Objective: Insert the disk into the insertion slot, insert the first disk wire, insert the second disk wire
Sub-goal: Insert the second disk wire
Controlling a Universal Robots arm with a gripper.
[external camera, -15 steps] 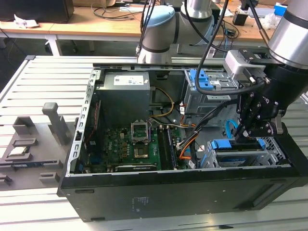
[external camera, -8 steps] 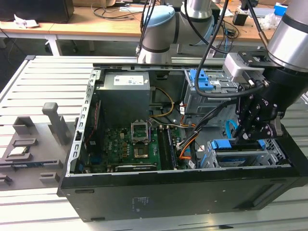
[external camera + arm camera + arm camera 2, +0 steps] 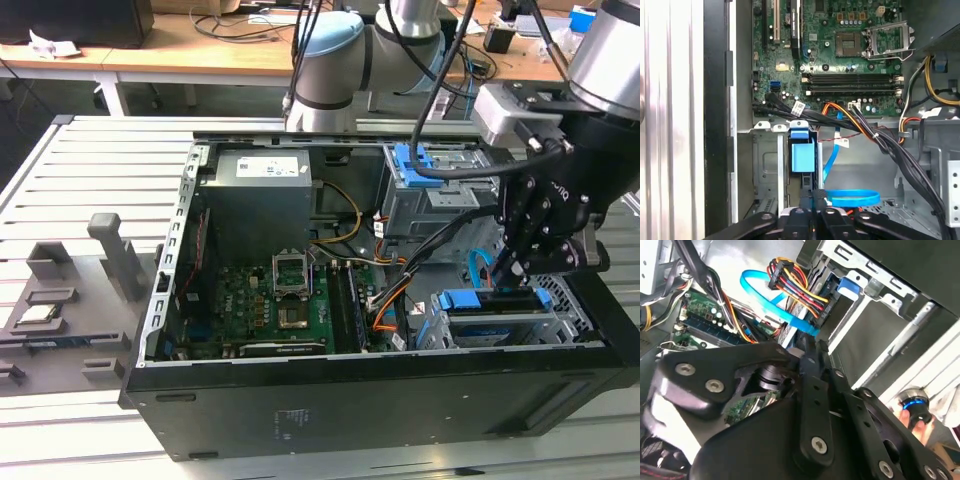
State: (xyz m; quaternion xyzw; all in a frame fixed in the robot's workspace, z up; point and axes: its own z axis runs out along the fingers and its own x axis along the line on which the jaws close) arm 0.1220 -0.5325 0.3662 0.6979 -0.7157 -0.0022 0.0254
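Poised directly above the disk [image 3: 497, 322], already seated in the insertion slot [image 3: 565, 305] at the case's front corner. Gripper [image 3: 513, 277] pressed together on the second disk wire [image 3: 771, 304], plug end pointing down toward the disk's connector edge.

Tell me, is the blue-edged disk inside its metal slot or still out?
In. The disk sits inside the insertion slot, its blue bracket level with the cage's top edge in the exterior view. The gripper hangs just above it.

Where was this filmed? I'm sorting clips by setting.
Likely a robotics lab or workshop: an open computer case lies on a slatted metal table, a robot arm reaches over it, and wooden desks strewn with cables stand behind.
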